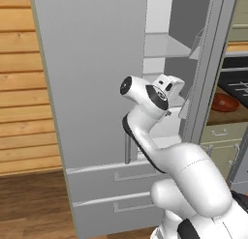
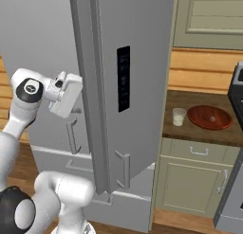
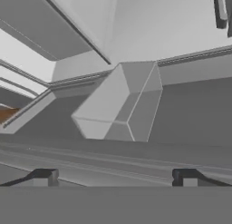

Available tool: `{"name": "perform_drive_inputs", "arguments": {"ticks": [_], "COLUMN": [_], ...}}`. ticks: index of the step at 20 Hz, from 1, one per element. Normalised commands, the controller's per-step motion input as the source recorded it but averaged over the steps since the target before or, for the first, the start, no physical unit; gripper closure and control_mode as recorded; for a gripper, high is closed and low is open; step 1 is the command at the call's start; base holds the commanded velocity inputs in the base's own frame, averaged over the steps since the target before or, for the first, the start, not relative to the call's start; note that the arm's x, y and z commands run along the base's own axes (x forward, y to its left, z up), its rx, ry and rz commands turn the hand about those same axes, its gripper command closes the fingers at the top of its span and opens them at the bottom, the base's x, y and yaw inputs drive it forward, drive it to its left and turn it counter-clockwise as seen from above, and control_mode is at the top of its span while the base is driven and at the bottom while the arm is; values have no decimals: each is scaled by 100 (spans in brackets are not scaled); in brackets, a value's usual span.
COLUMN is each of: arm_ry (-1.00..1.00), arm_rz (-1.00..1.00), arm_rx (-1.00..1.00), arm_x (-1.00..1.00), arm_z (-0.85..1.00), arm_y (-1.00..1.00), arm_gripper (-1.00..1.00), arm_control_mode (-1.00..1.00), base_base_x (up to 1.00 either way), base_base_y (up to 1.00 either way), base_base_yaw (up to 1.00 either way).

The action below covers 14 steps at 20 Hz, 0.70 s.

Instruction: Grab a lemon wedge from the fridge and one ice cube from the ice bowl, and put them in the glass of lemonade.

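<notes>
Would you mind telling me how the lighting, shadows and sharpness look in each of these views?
Left base view: flat, even light on the fridge, no glare; soft shade inside the open compartment. Right base view: the ice bowl and glass of lemonade are evenly lit, slightly soft and pixelated. Hand view: grey, low-contrast fridge interior with blocky edges; the open gripper has dark tips, fairly sharp.

Grey fridge (image 2: 137, 62) (black panel), reddish-brown ice bowl (image 2: 210, 117), beige cabinets (image 2: 190, 181)

2 base views flank fridge (image 1: 92, 88); hand view inside.
</notes>
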Motion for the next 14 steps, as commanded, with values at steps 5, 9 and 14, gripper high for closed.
{"name": "perform_drive_inputs", "arguments": {"ticks": [5, 9, 14], "arm_ry": [1, 0, 0], "arm_rz": [-8, -8, -8], "arm_rx": [-6, -2, 0], "arm_x": [-11, -24, -36], "arm_z": [0, 0, 0], "arm_y": [-71, -69, -80], "arm_gripper": [-100, -100, -100], "arm_control_mode": [-100, -100, -100], "base_base_x": [0, 0, 0], "base_base_y": [0, 0, 0], "base_base_yaw": [0, 0, 0]}}
